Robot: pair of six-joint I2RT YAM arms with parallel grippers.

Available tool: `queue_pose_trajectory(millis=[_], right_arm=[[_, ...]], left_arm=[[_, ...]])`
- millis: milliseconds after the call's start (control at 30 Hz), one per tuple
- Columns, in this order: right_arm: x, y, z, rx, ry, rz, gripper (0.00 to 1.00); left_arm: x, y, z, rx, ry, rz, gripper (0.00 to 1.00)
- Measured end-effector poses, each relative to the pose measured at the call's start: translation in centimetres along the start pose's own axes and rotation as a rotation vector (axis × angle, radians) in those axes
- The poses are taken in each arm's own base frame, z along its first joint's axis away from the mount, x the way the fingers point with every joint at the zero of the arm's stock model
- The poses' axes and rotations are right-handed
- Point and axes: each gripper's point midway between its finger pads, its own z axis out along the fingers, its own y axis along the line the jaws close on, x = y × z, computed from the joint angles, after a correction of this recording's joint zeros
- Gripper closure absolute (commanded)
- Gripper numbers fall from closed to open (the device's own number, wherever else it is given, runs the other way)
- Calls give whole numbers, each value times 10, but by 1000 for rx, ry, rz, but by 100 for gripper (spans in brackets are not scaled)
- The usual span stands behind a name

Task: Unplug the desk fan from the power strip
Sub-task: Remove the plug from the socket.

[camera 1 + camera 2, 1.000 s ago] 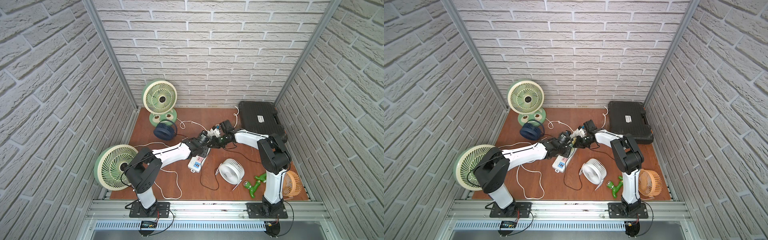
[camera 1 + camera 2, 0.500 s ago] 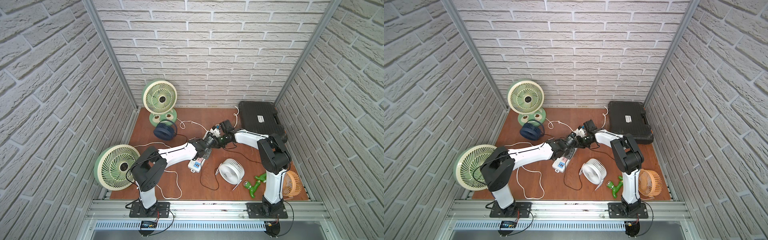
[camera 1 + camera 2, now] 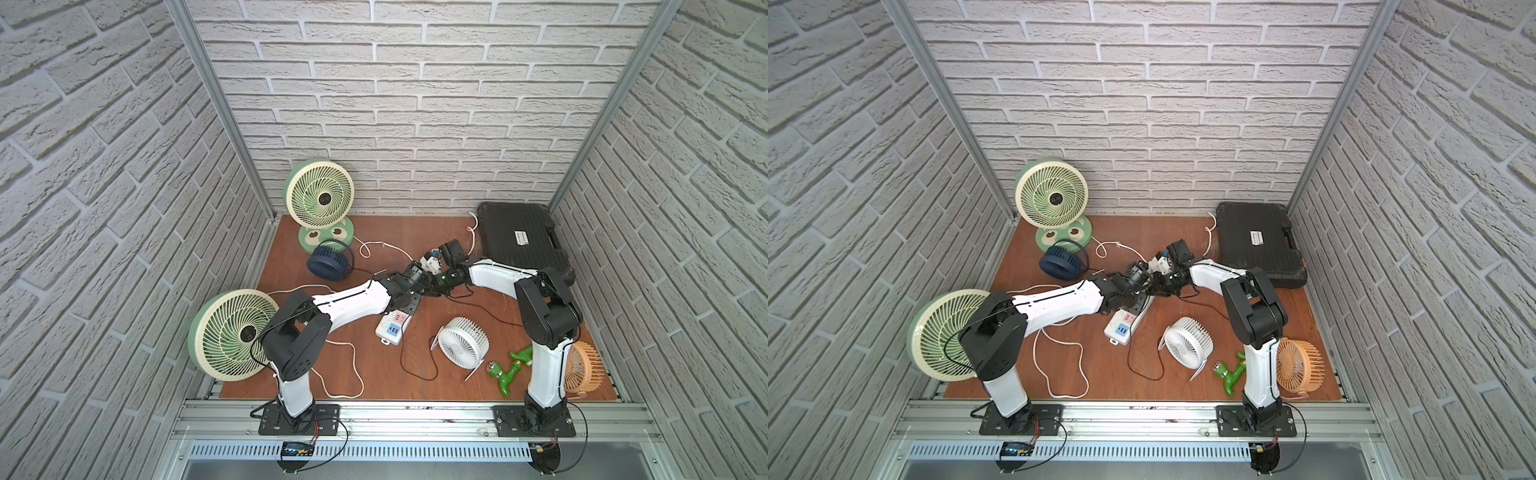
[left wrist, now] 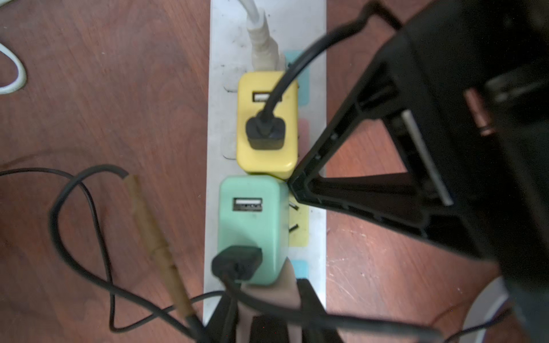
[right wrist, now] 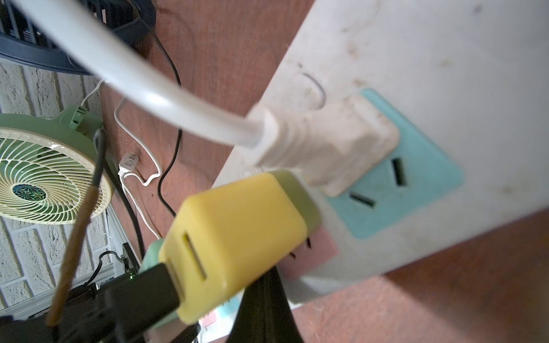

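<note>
If this is to be a clean pull, the strip has to stay down while the plug comes straight up out of its socket, with no rocking, or the whole thing will lift along. The right claw (image 4: 292,184), pressed together, has its tip on the power strip (image 4: 312,26) at the seam between the yellow adapter (image 4: 267,161) and the mint adapter (image 4: 252,225), and to my eye it is there to pin the strip to the desk (image 4: 104,89). The left claw (image 4: 261,300) is only slightly parted and sits at the near end of the mint adapter, where a black USB lead (image 4: 237,261) goes in. Something pale at the claw's tip touches the adapter's corner, but I can't tell whether the claw really pinches it. Beyond both claws a white plug (image 4: 263,50) sits in the blue socket. The strip lies flat directly beneath the two claws.
</note>
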Motion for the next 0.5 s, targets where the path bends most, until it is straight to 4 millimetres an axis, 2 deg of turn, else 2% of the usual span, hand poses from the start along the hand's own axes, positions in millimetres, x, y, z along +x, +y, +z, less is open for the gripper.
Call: queue_pose_trajectory(millis=[300, 500], right_arm=[[0, 0, 0, 0, 0, 0, 96], [0, 0, 0, 0, -1, -1, 96]], left_arm=[[-2, 1, -3, -25, 41, 26, 100], [-13, -11, -21, -80, 12, 119, 100]])
